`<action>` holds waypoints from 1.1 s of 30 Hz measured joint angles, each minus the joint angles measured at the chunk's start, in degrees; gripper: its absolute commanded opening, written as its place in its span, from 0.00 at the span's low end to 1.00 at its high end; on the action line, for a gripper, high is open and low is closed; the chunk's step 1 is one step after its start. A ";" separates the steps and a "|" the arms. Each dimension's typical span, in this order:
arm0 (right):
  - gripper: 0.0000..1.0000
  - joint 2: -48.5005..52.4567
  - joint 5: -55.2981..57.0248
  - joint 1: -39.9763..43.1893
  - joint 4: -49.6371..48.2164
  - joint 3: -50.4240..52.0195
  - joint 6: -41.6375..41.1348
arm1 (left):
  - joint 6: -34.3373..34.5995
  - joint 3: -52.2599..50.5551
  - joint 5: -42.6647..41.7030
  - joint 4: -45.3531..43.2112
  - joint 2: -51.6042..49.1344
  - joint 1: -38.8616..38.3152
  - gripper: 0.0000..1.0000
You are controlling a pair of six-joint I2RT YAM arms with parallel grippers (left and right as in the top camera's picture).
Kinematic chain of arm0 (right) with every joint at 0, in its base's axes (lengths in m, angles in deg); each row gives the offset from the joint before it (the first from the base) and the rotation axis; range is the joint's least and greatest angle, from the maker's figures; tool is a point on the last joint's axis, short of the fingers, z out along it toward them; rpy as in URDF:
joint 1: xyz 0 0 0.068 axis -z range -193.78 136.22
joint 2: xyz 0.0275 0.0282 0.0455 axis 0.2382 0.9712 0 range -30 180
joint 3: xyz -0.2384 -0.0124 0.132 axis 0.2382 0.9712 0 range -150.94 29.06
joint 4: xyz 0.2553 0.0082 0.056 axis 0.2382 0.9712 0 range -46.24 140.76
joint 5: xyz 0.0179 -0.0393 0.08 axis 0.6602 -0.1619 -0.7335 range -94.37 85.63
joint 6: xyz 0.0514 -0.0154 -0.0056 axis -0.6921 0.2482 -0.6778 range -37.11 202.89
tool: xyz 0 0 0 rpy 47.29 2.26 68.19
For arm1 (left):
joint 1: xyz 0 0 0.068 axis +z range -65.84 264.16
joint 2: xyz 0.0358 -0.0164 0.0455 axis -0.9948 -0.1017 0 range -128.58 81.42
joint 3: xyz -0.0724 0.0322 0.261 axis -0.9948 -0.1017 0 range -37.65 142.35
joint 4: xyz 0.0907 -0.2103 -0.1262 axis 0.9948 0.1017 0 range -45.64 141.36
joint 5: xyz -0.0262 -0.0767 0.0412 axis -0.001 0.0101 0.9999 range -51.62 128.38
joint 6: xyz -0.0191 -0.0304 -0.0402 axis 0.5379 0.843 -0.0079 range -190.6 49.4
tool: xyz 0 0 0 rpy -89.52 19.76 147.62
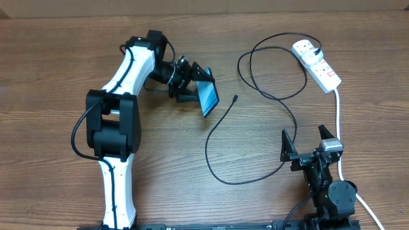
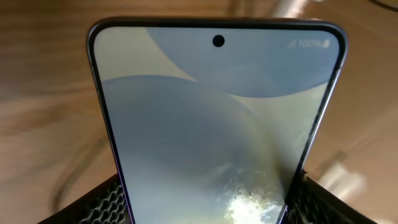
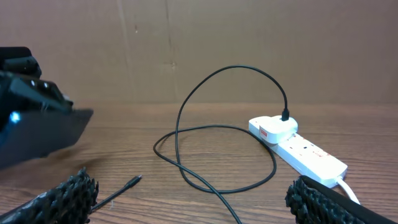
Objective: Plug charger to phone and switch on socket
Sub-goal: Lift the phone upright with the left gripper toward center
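My left gripper (image 1: pixel 199 86) is partly open around the phone (image 1: pixel 209 96), which has a light blue screen, and holds it tilted at the table's middle back. In the left wrist view the phone (image 2: pixel 214 124) fills the frame between the fingers. The charger, a thin black cable (image 1: pixel 281 99), loops across the table; its connector tip (image 1: pixel 235 98) lies free just right of the phone and also shows in the right wrist view (image 3: pixel 132 181). The socket (image 1: pixel 316 64), a white power strip, lies at the back right, and shows in the right wrist view (image 3: pixel 298 146). My right gripper (image 1: pixel 305 144) is open and empty near the front right.
A thick white cord (image 1: pixel 339 128) runs from the socket toward the front right edge, beside my right arm. A brown cardboard wall (image 3: pixel 249 50) stands behind the table.
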 measured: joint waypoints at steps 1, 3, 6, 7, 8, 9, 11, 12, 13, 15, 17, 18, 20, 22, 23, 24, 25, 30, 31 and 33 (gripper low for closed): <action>1.00 0.00 0.00 0.00 0.00 0.00 0.00 | 0.37 0.00 -1.75 0.04 0.00 0.11 0.71; 1.00 0.00 0.00 0.00 0.00 0.00 0.00 | 1.77 0.00 -5.44 0.00 0.00 0.35 0.72; 1.00 0.00 0.00 0.00 -0.04 0.00 0.02 | 4.26 0.00 -9.29 0.02 0.00 0.59 0.72; 1.00 0.00 -0.02 0.00 -0.02 0.00 0.00 | 5.44 0.00 -10.60 0.02 0.00 0.68 0.72; 1.00 0.00 -0.02 0.00 -0.02 0.00 0.00 | 6.45 0.00 -11.61 0.02 0.00 0.90 0.71; 1.00 0.00 0.00 0.00 -0.04 0.00 0.00 | 7.76 0.00 -13.07 0.00 0.00 0.96 0.71; 1.00 0.00 0.00 0.00 -0.02 0.00 0.00 | 9.79 0.00 -14.91 0.00 0.00 1.29 0.71; 1.00 0.00 0.00 0.00 -0.02 0.00 0.00 | 10.27 0.00 -15.39 0.00 0.00 1.40 0.71; 1.00 0.00 -0.02 0.00 -0.02 0.00 -0.02 | 10.95 0.00 -16.02 0.02 0.00 1.62 0.71; 1.00 0.00 -0.02 0.00 -0.04 0.00 -0.02 | 12.61 0.00 -17.46 0.00 0.00 2.16 0.71; 1.00 0.00 -0.02 0.00 -0.04 0.00 -0.02 | 13.20 0.00 -18.21 0.02 0.00 2.49 0.71; 1.00 0.00 0.00 0.00 -0.02 0.00 0.02 | 13.40 0.00 -18.60 0.00 0.00 2.75 0.71; 1.00 0.00 -0.02 0.00 -0.04 0.00 -0.02 | 13.90 0.00 -19.52 0.02 0.00 3.21 0.71; 1.00 0.00 0.00 0.00 0.00 0.00 0.02 | 14.34 0.00 -20.31 0.02 0.00 3.65 0.70; 1.00 0.00 0.00 0.00 -0.02 0.00 -0.02 | 14.47 0.00 -20.50 0.02 0.00 3.89 0.70; 1.00 0.00 -0.02 0.00 0.00 0.00 -0.02 | 14.51 0.00 -20.70 0.02 0.00 4.11 0.70; 1.00 0.00 0.00 0.00 -0.04 0.00 0.00 | 14.53 0.00 -20.87 0.02 0.00 4.26 0.70; 1.00 0.00 0.00 0.00 -0.02 0.00 0.02 | 14.53 0.00 -20.96 0.02 0.00 4.68 0.70; 1.00 0.00 -0.02 0.00 -0.07 0.00 0.00 | 14.53 0.00 -20.96 0.00 0.00 4.70 0.70; 1.00 0.00 0.00 0.00 0.00 0.00 -0.02 | 14.53 0.00 -20.96 0.02 0.00 4.70 0.70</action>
